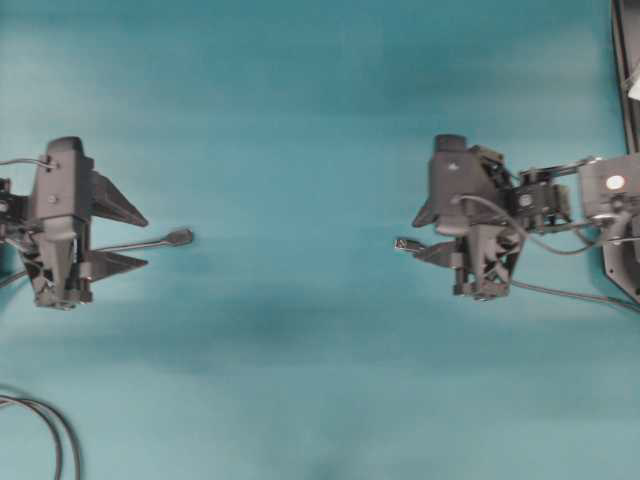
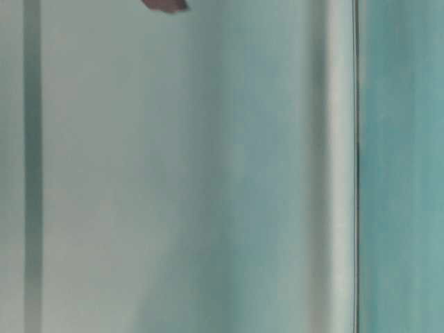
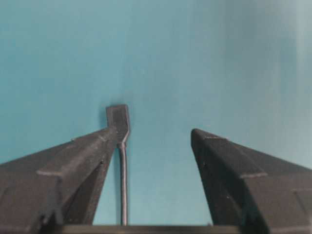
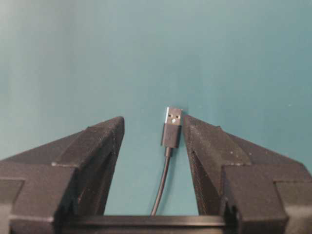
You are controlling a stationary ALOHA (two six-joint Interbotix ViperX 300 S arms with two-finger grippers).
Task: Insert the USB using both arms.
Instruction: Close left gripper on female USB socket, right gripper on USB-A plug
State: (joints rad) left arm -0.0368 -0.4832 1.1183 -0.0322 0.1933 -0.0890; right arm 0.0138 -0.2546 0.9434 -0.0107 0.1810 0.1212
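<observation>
The USB (image 1: 403,243) (image 4: 172,127), with its silver tip and grey body, lies between the fingers of my right gripper (image 1: 415,236) (image 4: 153,118). It sits right beside one finger (image 4: 204,141), with a wide gap to the other. The right gripper is open. The dark grey socket end (image 1: 180,237) (image 3: 118,122) of the other cable pokes out past my left gripper (image 1: 147,242) (image 3: 154,130), close to one finger (image 3: 92,151). The left gripper is open too. The two cable ends point at each other across a wide stretch of teal table.
A loop of dark cable (image 1: 50,430) lies at the front left corner. Dark equipment (image 1: 625,100) stands along the right edge. The right arm's cables (image 1: 570,295) trail toward it. The table-level view shows blurred teal surfaces and a bit of something dark reddish-brown at the top edge.
</observation>
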